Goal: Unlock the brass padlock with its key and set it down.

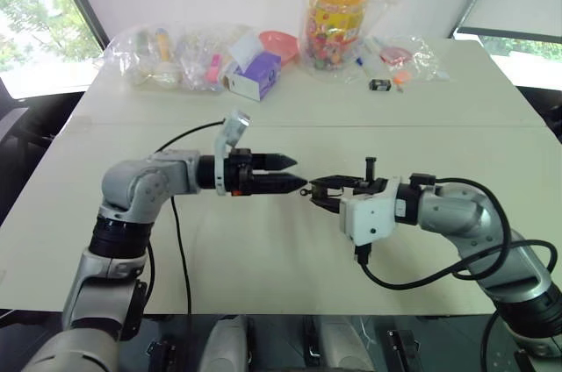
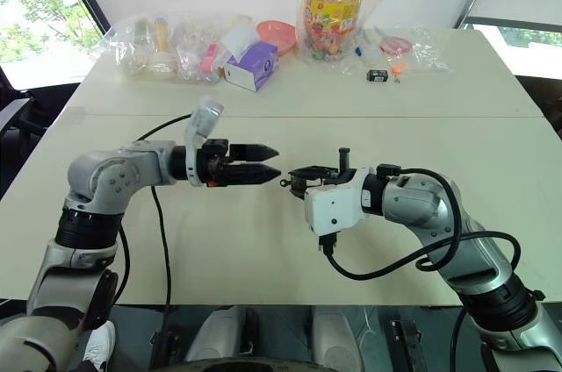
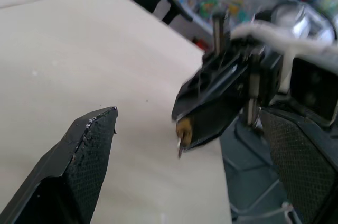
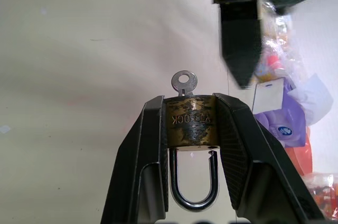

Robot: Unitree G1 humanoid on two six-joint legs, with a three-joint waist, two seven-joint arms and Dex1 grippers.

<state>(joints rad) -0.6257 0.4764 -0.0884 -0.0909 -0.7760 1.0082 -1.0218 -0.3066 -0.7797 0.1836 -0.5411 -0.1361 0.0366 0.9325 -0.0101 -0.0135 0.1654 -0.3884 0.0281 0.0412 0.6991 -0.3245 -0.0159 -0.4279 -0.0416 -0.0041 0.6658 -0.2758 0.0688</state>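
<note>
Right gripper clamped on the brass padlock, key sticking out of its body, shackle between the fingers, above the table. Left gripper gaping, level, tips just beside the key. Bagged clutter along the far edge.

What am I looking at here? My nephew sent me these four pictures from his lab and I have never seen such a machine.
It is a humanoid robot with two arms, each ending in a gripper of two black fingers. Two pictures come from cameras in its head, looking down over a pale table. The other two come from cameras on its wrists. The right gripper is shut on a tiny yellow-brass padlock, with a small silvery key in the body's end away from the shackle. The shackle looks lifted free on one side. The left gripper is open, just short of the key. Clear plastic bags of small items lie at the table's far edge.
</note>
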